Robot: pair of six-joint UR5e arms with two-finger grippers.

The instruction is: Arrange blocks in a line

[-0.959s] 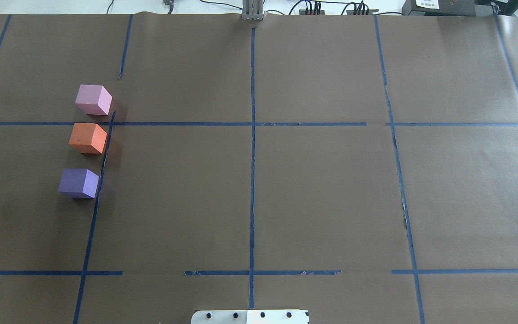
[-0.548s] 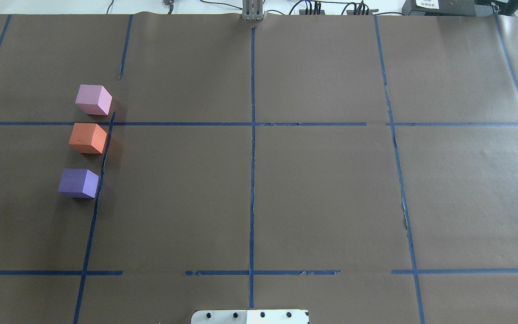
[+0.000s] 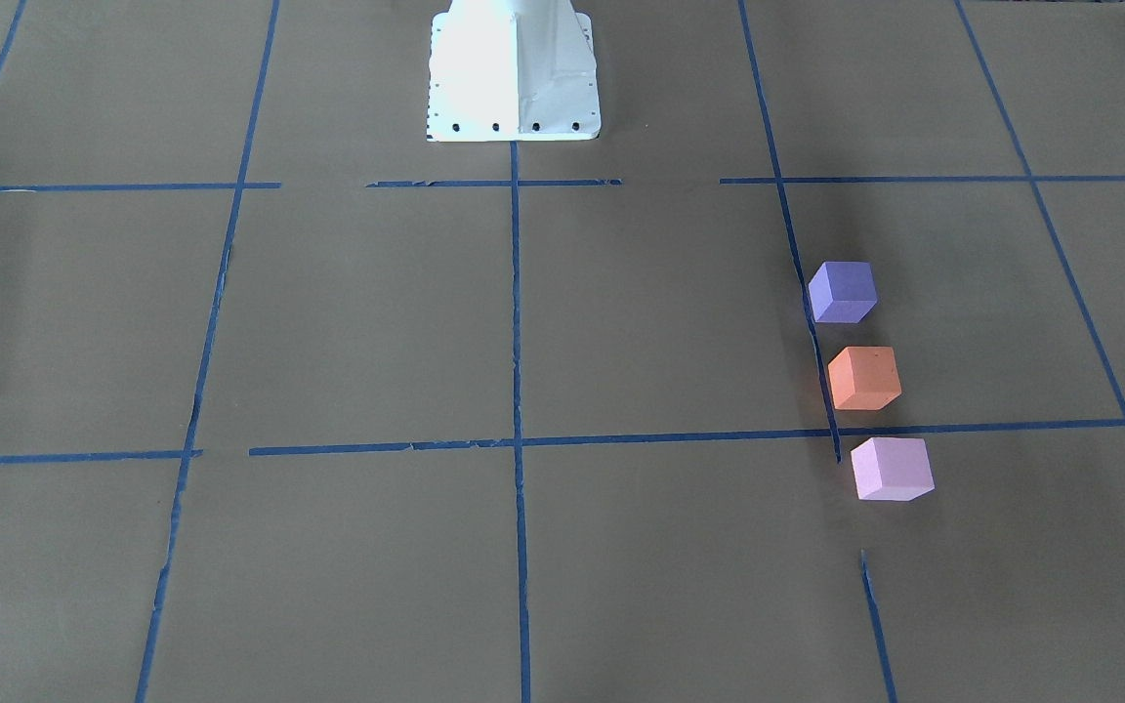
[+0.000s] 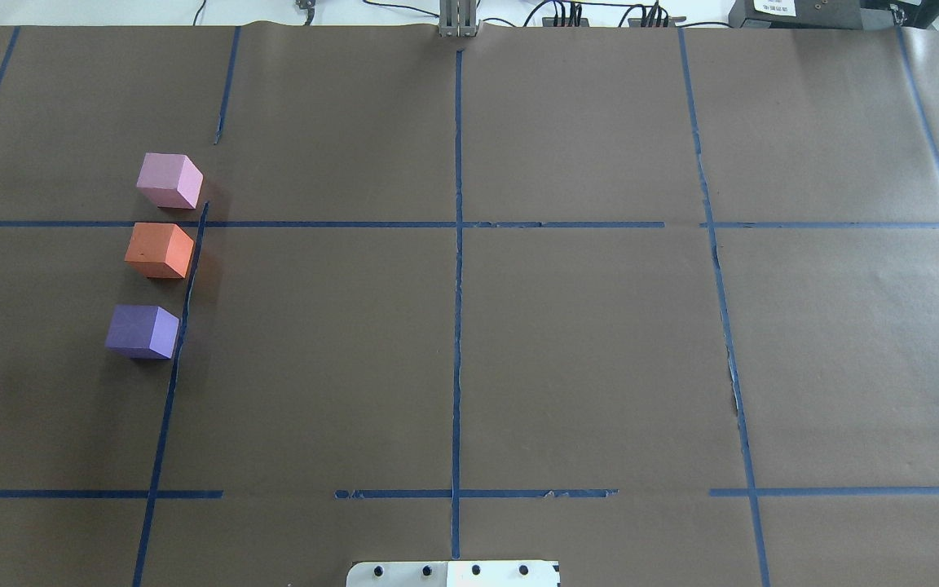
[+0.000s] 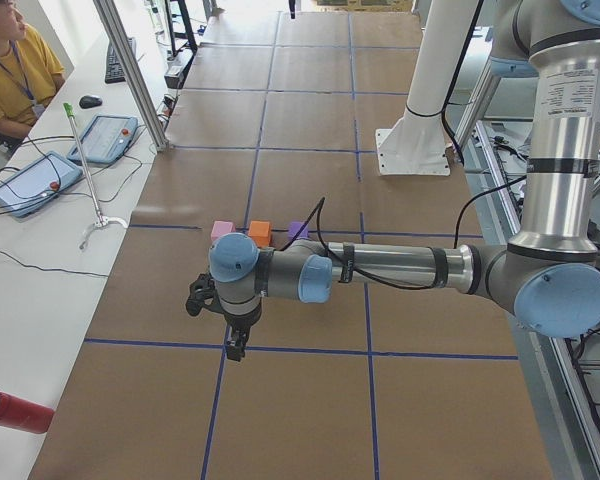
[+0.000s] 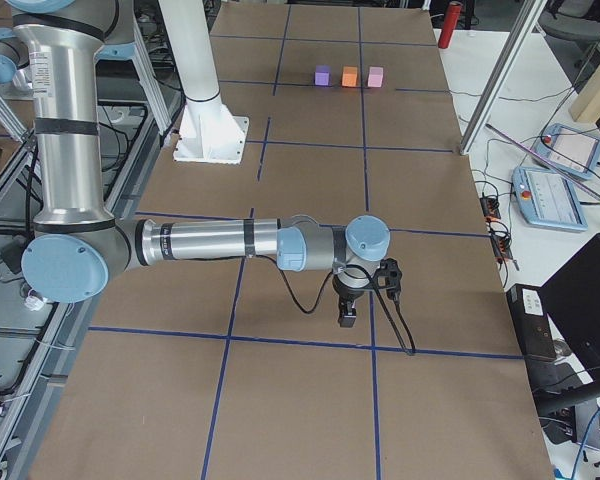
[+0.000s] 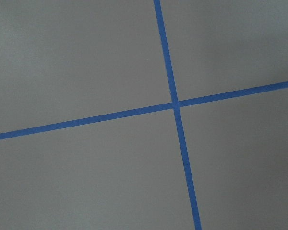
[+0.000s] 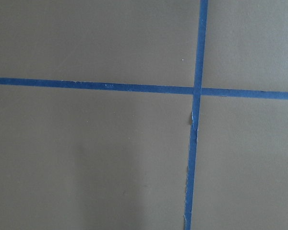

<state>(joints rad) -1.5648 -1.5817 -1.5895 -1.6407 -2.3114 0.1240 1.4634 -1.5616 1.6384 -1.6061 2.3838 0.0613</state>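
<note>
Three cubes stand in a near-to-far row on the brown paper, on my left side of the table. The pale pink-lilac block (image 4: 169,181) is farthest, the orange block (image 4: 159,250) is in the middle, and the violet-purple block (image 4: 143,331) is nearest. They also show in the front view: purple (image 3: 843,291), orange (image 3: 863,377), pink (image 3: 891,469). My left gripper (image 5: 235,345) hangs over a tape crossing, off to the side of the row. My right gripper (image 6: 347,315) hangs far from the blocks at the other table end. I cannot tell whether either is open or shut. Both wrist views show only paper and tape.
Blue tape lines (image 4: 457,269) grid the paper. The white base plate (image 4: 453,573) sits at the near edge. An operator (image 5: 10,70) sits at a side bench with teach pendants (image 5: 105,138). A red cylinder (image 5: 15,412) lies on that bench.
</note>
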